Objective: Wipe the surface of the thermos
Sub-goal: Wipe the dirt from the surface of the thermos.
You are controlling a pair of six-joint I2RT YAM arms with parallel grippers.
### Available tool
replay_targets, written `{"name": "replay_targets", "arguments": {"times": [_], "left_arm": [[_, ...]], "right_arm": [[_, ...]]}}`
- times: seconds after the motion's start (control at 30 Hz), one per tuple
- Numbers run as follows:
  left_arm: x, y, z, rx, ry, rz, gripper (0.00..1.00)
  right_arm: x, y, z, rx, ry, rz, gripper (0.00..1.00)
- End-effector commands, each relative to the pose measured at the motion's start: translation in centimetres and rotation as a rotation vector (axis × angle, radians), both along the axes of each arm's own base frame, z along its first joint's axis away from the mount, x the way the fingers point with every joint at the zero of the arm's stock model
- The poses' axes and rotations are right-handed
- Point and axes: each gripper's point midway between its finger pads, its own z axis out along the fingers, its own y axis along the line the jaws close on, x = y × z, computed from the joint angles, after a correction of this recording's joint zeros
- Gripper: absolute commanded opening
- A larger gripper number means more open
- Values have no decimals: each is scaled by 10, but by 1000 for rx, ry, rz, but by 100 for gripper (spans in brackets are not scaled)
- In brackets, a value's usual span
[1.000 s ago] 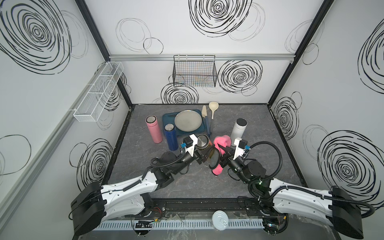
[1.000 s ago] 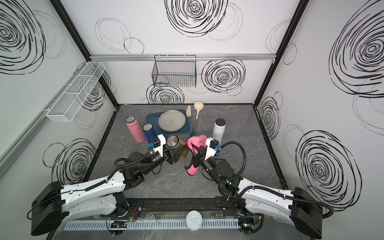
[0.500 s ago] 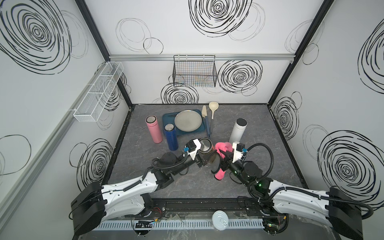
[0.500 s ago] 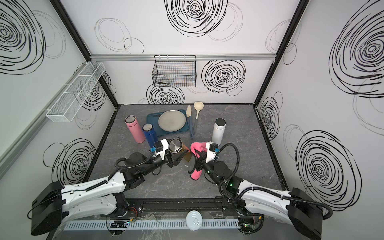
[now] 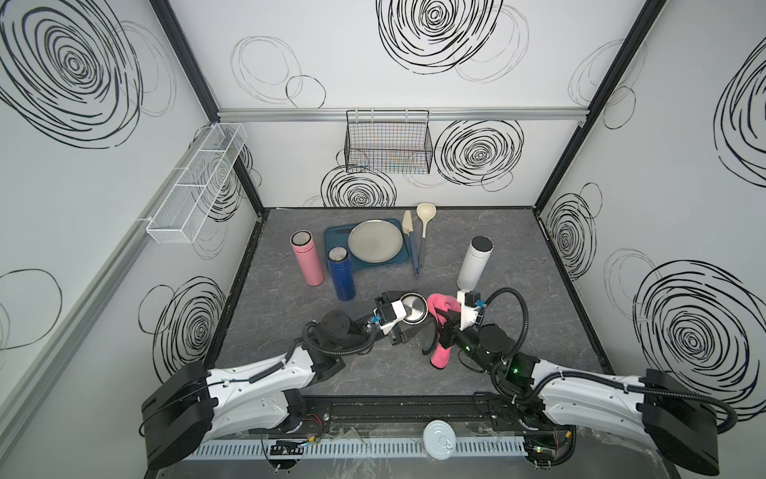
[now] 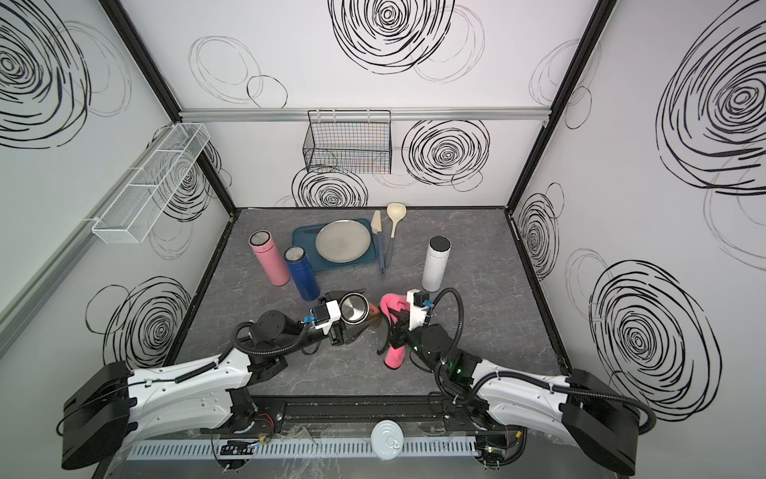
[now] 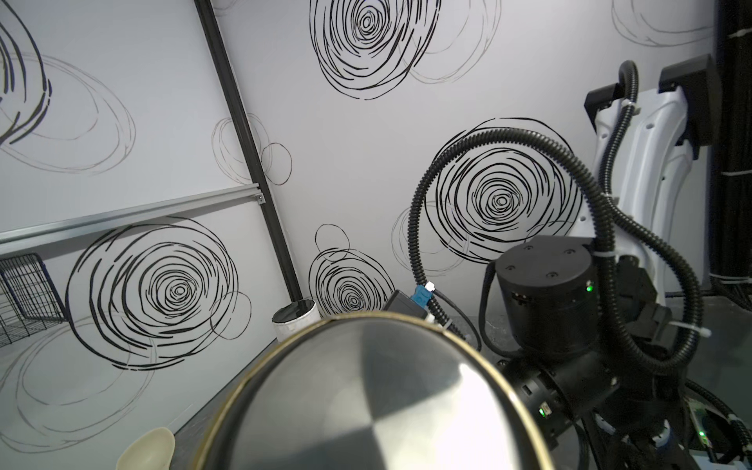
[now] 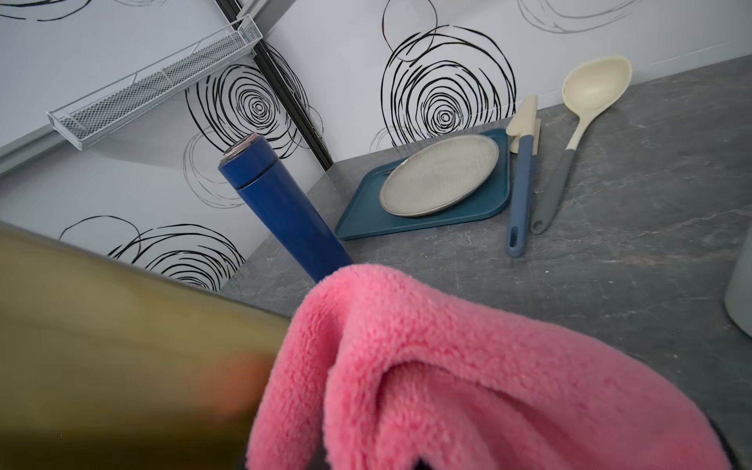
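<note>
Your left pincer (image 5: 401, 317) is clamped across the body of the olive-gold thermos (image 5: 413, 307). It holds the thermos above the worktop (image 5: 290, 331), near the front centre. The thermos is tipped so that its round steel end faces up towards the overhead cameras. That shiny end (image 7: 366, 398) fills the lower part of the left wrist view.

Your right pincer (image 5: 447, 327) is closed on a fluffy pink cloth (image 5: 440, 357), just beside the thermos. One fold of the cloth bunches at the top and a longer tail hangs down towards the worktop. In the right wrist view the cloth (image 8: 447, 366) seems to meet the gold wall of the thermos (image 8: 122, 325). That edge is blurred, so contact cannot be confirmed.

What could go wrong from here:
- The thermos wall looks smooth, and it is held in the air on a tilt. Pushing the cloth hard sideways could twist or slide the thermos out of the left pincer.
- The cloth is gripped only at its middle. The loose tail may drag or catch, and only a small patch of cloth may actually rub the surface.
- A blue flask (image 5: 340, 273) stands near the left pincer and a white flask (image 5: 474, 262) stands near the right wrist. A wide sweep by either arm could knock one over.
- The two pincers sit very near each other and could collide during a stroke.
</note>
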Motion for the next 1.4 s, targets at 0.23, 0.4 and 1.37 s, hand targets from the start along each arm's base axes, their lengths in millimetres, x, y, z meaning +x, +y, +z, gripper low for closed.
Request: {"name": "replay_targets", "arguments": {"times": [0.23,0.4,1.37], "left_arm": [[8,4,32,-83,-275,82,0],[23,9,27,-79,-266,151,0],[12,-2,22,-24,-311,141,0]], "right_arm": [[-40,-2,128,140,-226,161,0],[-70,15,141,108,-294,261,0],[-57,76,85,-156,-145,299,0]]}}
